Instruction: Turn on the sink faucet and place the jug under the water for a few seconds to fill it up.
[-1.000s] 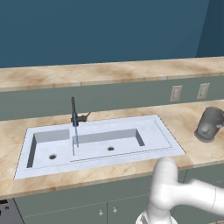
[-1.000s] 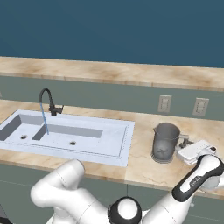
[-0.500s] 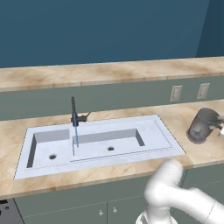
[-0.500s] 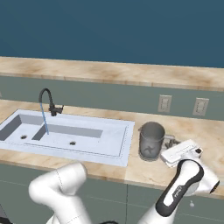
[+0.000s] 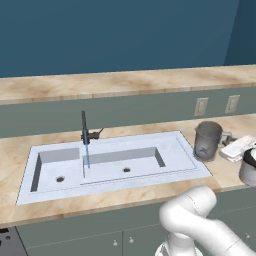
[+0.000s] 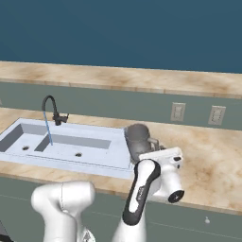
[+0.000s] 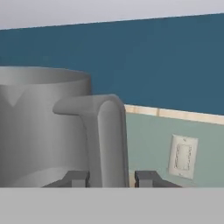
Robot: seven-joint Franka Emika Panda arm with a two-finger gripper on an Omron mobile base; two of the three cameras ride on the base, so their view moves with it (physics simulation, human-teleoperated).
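Note:
The jug [image 5: 207,139], grey, translucent and upright, is held at the right rim of the sink [image 5: 196,171], over the counter's edge. My gripper [image 5: 226,144] is shut on its loop handle [image 7: 109,131] from the right, with one dark fingertip [image 7: 78,178] on either side of the loop. From the right base, the jug [image 6: 137,137] stands just ahead of my gripper [image 6: 153,145]. The sink faucet [image 5: 84,127] rises behind the basin divider. A thin blue stream of water [image 5: 87,152] falls from it into the sink [image 6: 118,163], well left of the jug.
Two wall outlets [image 5: 201,106] [image 5: 232,104] sit on the green backsplash behind the jug. A raised marble ledge [image 5: 125,82] runs along the back. My white arm [image 6: 142,189] bends low in front of the counter edge.
The gripper has carried the jug leftwards along the counter, from the far right to the sink's right rim. Water runs as before.

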